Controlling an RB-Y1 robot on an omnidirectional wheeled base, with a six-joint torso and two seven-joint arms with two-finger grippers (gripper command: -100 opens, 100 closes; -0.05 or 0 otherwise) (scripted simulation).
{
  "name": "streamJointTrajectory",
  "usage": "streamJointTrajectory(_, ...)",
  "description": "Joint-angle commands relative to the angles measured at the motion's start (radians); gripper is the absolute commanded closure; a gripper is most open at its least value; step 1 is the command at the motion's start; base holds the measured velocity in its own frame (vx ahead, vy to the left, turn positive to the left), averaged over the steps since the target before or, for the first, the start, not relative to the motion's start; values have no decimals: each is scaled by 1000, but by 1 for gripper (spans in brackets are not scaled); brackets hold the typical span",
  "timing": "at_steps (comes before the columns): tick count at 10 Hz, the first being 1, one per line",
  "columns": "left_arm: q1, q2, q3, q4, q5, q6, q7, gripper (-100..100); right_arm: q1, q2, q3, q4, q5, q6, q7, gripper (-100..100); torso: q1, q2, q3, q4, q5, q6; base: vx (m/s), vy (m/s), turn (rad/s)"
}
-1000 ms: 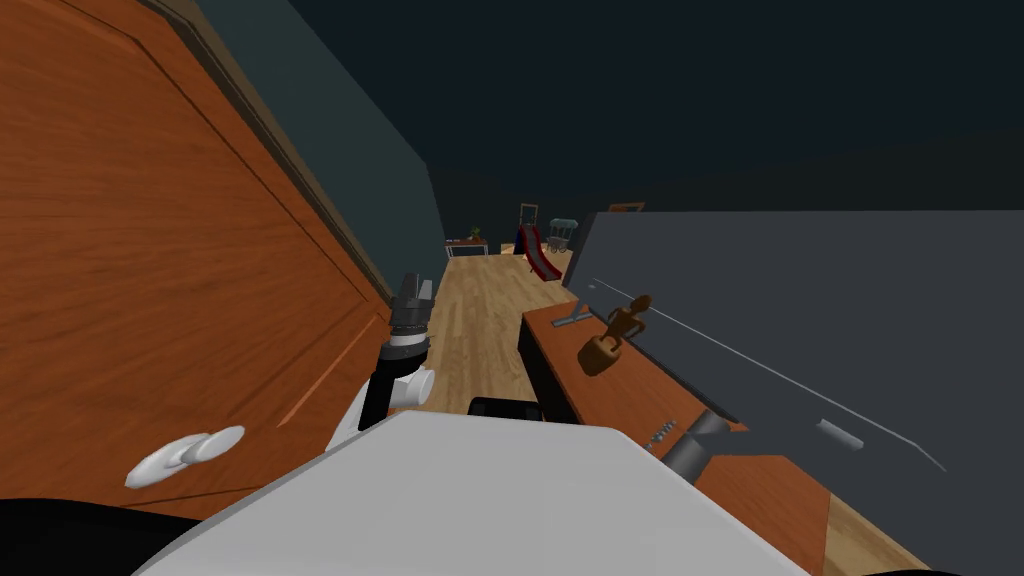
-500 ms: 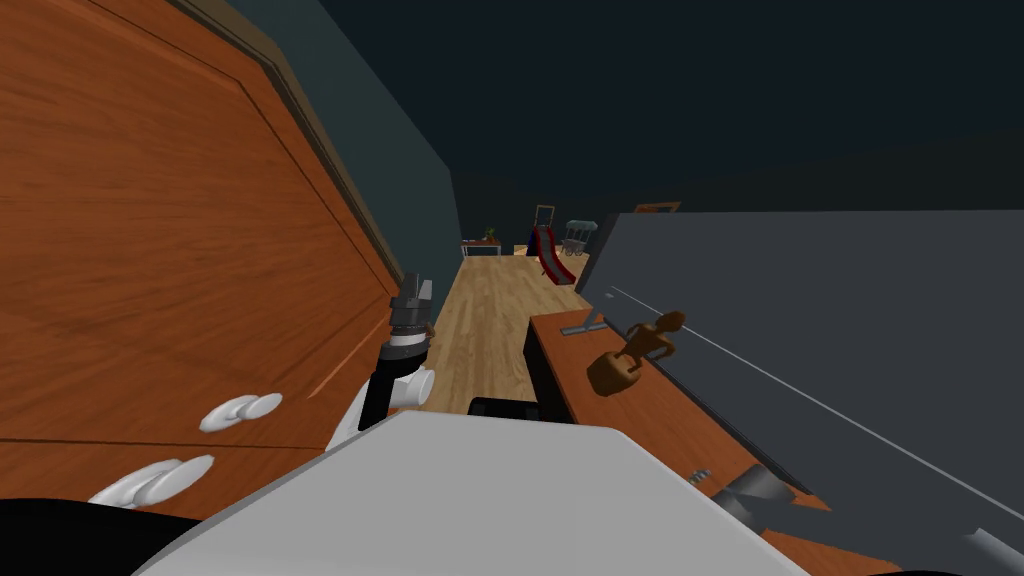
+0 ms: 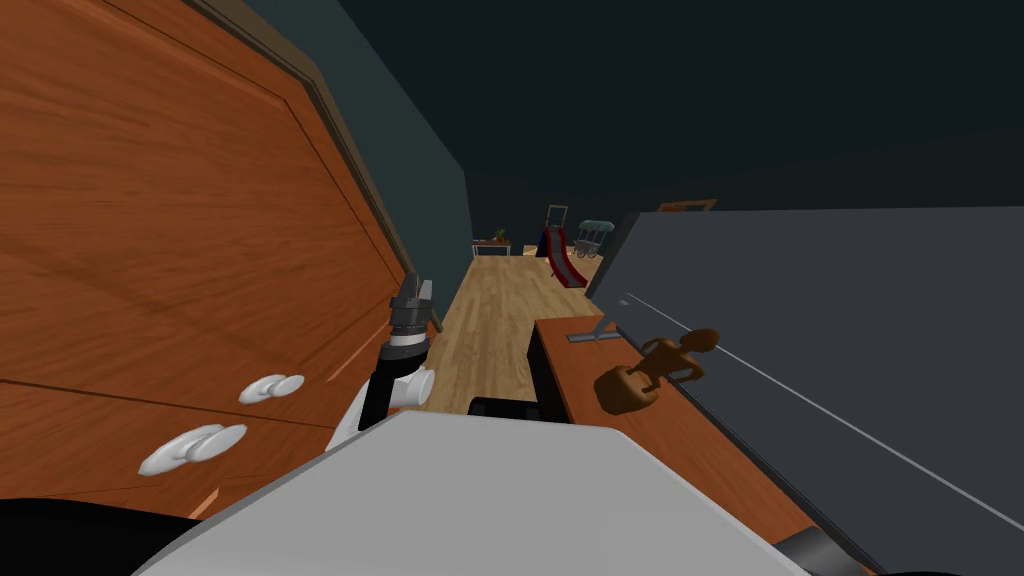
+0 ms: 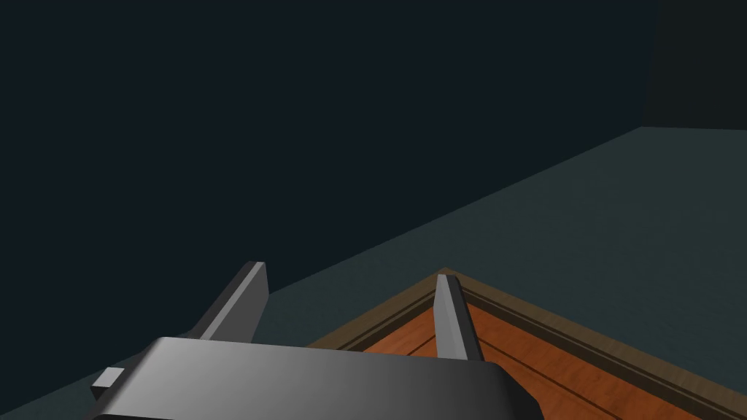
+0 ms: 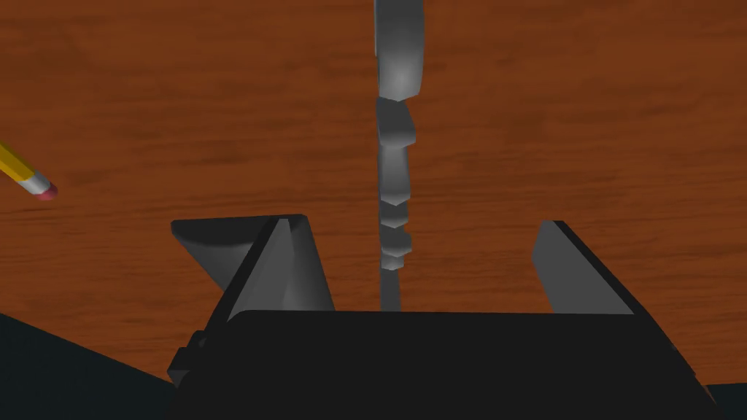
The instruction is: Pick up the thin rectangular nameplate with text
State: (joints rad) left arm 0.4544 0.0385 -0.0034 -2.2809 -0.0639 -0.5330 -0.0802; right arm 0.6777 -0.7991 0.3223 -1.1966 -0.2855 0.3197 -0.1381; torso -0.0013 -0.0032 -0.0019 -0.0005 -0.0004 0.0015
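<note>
The right gripper [image 5: 419, 222] hung over a reddish-brown wooden desk top [image 5: 583, 109] with its jaws released, both blades spread wide and touching nothing. Between them, nearer one blade than the other, ran the thin grey nameplate [image 5: 395, 131], seen edge-on as a narrow strip carrying a row of small raised grey blocks; it stretched away from the gripper body across the wood, and its text could not be read. Well off to one side of it lay the tip of a yellow pencil with a pink eraser [image 5: 31, 180]. In the head view the same desk top ran forward along a tall dark grey panel [image 3: 850, 330], with a brown carved figurine [image 3: 652, 370] standing on it against the panel and a flat grey bar [image 3: 590, 335] lying at its far end. The left gripper [image 4: 349, 273] was raised beside a large reddish-brown wooden door [image 3: 150, 250] fitted with white handles [image 3: 190, 447], its jaws likewise released, the two blades standing apart and holding nothing. Pale wood flooring [image 3: 490, 320] led ahead between the door and the desk.
</note>
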Motion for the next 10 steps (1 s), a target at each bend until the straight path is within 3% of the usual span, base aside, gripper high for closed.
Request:
streamJointTrajectory(1,0,0,0,0,0,0,0,0,0,0,0,0,0,0,0,0,0,0,0,0,0,0,3,-6,-3)
streamJointTrajectory(2,0,0,0,0,0,0,0,0,-20,27,-3,36,11,-10,8,-100,1,1,1,0,0,0,-1,-21,25)
streamJointTrajectory(7,0,0,0,0,0,0,0,0,-65,88,-9,119,37,-33,27,-100,2,2,1,1,0,0,-10,-20,31)
streamJointTrajectory(8,0,0,0,0,0,0,0,0,-55,76,-8,101,31,-27,23,-100,2,2,1,1,0,0,-4,-4,12)
streamJointTrajectory(9,0,0,0,0,0,0,0,0,-56,77,-8,103,32,-29,24,100,2,2,1,0,1,0,0,0,0)
streamJointTrajectory(10,0,0,0,0,0,0,0,0,-56,77,-8,103,32,-29,24,100,2,2,1,0,1,0,0,0,0)
